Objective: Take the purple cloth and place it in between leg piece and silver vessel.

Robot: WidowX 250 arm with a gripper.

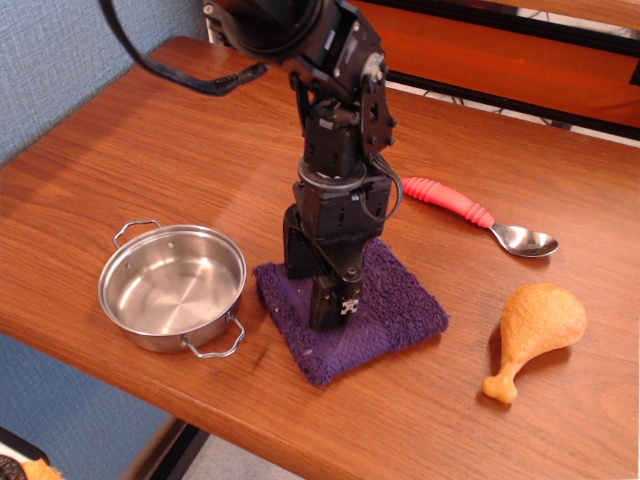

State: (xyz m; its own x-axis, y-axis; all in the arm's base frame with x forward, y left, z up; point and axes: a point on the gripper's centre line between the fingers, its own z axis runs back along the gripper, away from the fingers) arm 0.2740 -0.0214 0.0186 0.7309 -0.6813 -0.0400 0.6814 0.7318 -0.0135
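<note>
The purple cloth lies flat on the wooden table, between the silver vessel at the left and the orange-tan leg piece at the right. Its left corner is close to the pot's rim. My gripper points straight down onto the cloth's left half, its two black fingers pressed into the towel and closed on a bit of it. The arm hides the cloth's back left part.
A metal spoon with a red handle lies behind the cloth at the right. The table's front edge runs close below the cloth and pot. A blue wall stands at the left.
</note>
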